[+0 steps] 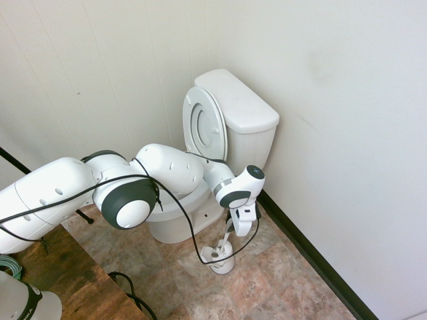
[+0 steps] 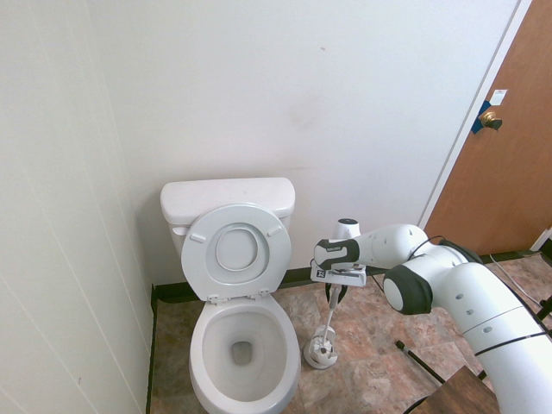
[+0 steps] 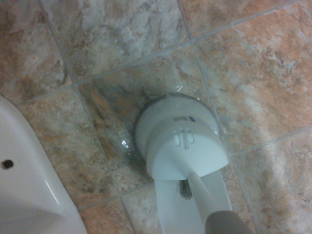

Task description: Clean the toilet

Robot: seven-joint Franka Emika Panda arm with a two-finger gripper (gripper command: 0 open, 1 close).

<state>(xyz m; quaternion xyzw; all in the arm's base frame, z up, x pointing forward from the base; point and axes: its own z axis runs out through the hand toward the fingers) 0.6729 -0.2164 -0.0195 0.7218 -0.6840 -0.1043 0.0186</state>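
step: taking hold of the brush (image 2: 330,312), judged from the gripper (image 2: 335,291) poised over its handle; no scrubbing of the toilet (image 2: 243,345) begun.
gripper: pointing almost straight down, around the top of the thin handle; fingers look drawn in on it, but whether clamped firm cannot tell.
brush: upright under the gripper, head seated in its holder (image 1: 219,257); bristles peek out at the holder's mouth in the wrist view.
holder: directly below the gripper on the tiled floor (image 3: 253,63), just beside the bowl's base.
toilet: beside the gripper, bowl at about its height and the tank (image 1: 242,110) beyond, against the wall; seat and lid (image 2: 237,252) tipped up, bowl open.
next move calls for: a firm pinch on the handle, then a straight lift until the head clears the holder, then a swing across to the bowl.
risk: slim handle may slip or twist in the grip; holder may come up with the head if lifted at a slant.
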